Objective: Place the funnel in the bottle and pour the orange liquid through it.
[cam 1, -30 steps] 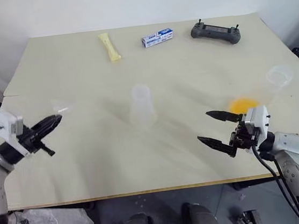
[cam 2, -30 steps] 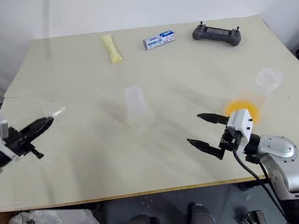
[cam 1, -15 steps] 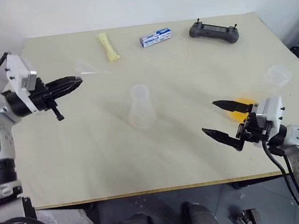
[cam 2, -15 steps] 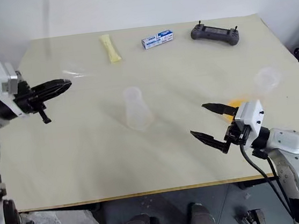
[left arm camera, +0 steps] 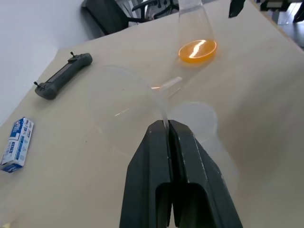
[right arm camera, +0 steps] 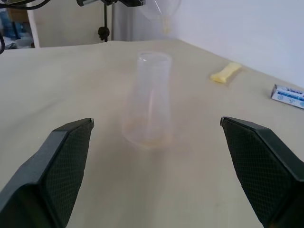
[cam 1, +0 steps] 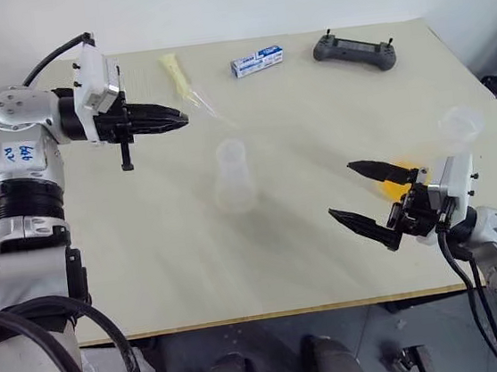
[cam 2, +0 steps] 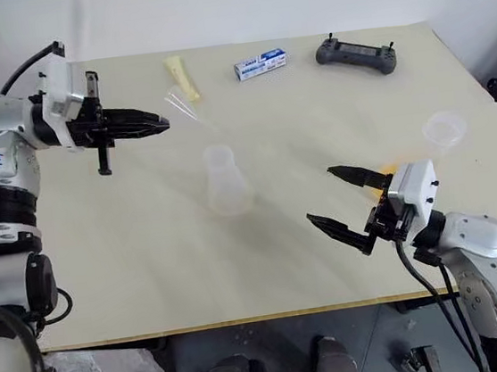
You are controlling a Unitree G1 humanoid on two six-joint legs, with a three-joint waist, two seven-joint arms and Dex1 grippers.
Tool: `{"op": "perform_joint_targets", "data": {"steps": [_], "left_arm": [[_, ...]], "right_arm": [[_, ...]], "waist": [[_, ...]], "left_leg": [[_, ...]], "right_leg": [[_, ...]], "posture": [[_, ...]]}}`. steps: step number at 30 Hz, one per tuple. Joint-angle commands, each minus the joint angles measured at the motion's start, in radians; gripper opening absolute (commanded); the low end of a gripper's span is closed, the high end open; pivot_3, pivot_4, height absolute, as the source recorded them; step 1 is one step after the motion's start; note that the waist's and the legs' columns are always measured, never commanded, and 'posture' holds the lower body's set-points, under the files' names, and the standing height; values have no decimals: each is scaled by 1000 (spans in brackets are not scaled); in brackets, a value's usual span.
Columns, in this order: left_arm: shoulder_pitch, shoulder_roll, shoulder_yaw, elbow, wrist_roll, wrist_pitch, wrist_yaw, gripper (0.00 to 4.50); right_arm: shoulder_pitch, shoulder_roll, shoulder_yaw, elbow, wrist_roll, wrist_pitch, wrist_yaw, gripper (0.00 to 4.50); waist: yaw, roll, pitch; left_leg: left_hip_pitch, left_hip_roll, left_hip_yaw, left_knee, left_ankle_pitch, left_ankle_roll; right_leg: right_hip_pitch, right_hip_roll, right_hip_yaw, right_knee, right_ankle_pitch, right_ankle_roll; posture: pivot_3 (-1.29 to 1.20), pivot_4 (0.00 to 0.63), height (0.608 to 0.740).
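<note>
- The left gripper (cam 1: 178, 119), upper left of the head view, has its fingers closed on the rim of the funnel (left arm camera: 124, 102), which is held in the air up and to the left of the bottle (cam 1: 232, 177).
- The bottle stands upright mid-bench, empty, mouth open.
- The orange liquid (left arm camera: 197, 49) sits shallow in a second clear flask (cam 1: 460, 130) at the right edge.
- The right gripper (cam 1: 371, 197), lower right, has its fingers spread wide, holding nothing.
- To seat it well, I judge the thin stem must swing down to point into the neck, then lower straight; the grip on the thin rim looks slight, so move slowly.
- Against the earliest frame, the left gripper has come up from the lower left bench edge toward the bottle; the right gripper has barely shifted.
</note>
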Motion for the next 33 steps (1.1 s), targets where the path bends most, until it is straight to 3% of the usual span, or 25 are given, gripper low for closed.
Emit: {"op": "perform_joint_targets", "data": {"steps": [1, 8, 18, 33], "left_arm": [[-70, 2, -16, 58, 36, -80, -106, 22], [-130, 4, -73, 127, 59, -165, -113, 22], [-98, 85, -230, 47, -40, -161, -113, 22], [-160, 49, -357, 82, -35, -255, -113, 22]], "right_arm": [[29, 4, -10, -67, 18, -5, -19, 4500], [80, 14, -24, -105, 14, -18, -50, 4500], [92, 14, -21, -107, 7, -28, -62, 4500], [100, 19, -8, -100, -17, -46, -59, 4500]], "waist": [[1, 0, 0], [5, -1, 1], [3, -2, 1], [5, -3, 2]], "left_leg": [[0, 0, 0, 0, 0, 0], [-1, 1, -1, 1, 0, 1], [-1, 1, -2, 1, 0, 2], [-2, 1, -2, 2, 0, 2]], "right_leg": [[0, 0, 0, 0, 0, 0], [0, -1, 0, 0, 0, 1], [0, -2, 1, 0, 1, 1], [0, -2, 1, 0, 1, 1]], "posture": [[0, 150, 740], [0, 150, 740], [0, 150, 740], [0, 150, 740]]}}
